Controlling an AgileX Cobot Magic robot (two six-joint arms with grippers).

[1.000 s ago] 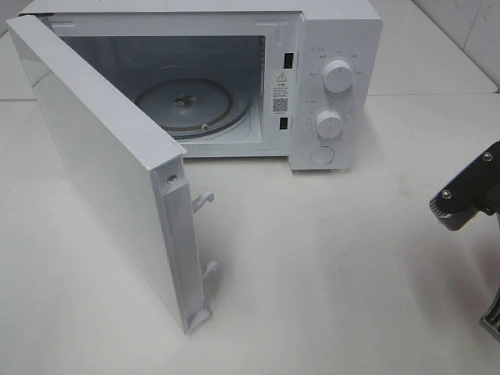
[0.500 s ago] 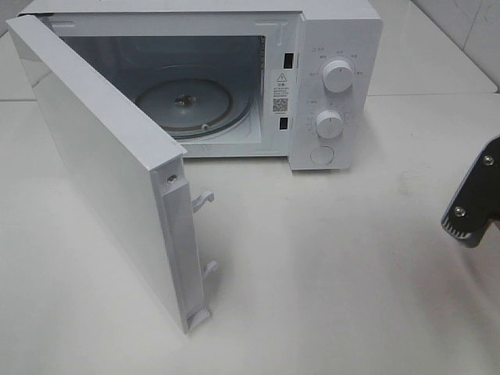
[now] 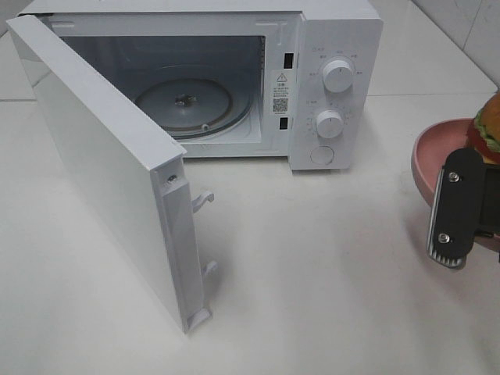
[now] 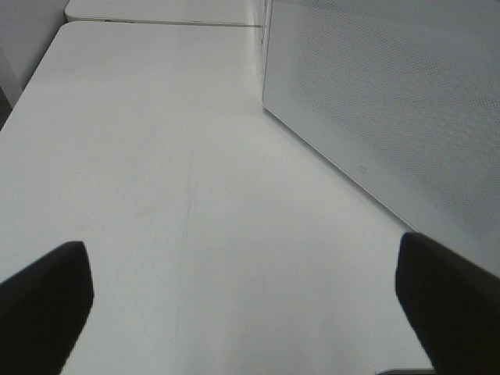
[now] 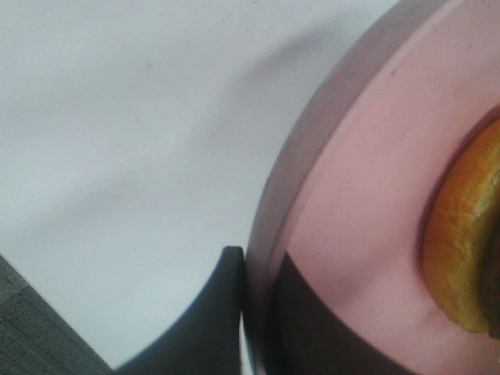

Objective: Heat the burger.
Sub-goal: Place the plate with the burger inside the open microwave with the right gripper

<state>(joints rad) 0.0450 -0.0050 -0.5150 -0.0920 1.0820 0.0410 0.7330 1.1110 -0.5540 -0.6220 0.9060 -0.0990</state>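
At the far right edge of the high view the burger (image 3: 486,126) stands on a pink plate (image 3: 437,148); it shows a golden bun, green lettuce and red tomato. My right gripper (image 3: 455,209) is shut on the plate's near rim. In the right wrist view the two dark fingers (image 5: 223,312) pinch the rim of the plate (image 5: 367,180), with the burger (image 5: 461,250) further in. My left gripper (image 4: 246,305) is open over bare table, beside the microwave door (image 4: 391,101), and is out of the high view.
A white microwave (image 3: 336,47) stands at the back with its door (image 3: 109,164) swung open toward the front left. Its glass turntable (image 3: 183,101) carries nothing. Two knobs (image 3: 337,76) sit on its right panel. White table (image 3: 328,273) stretches between microwave and plate.
The pink plate with the burger has come into the high view at the right edge. The right gripper's finger has turned and shifted slightly left. The left gripper has not moved.
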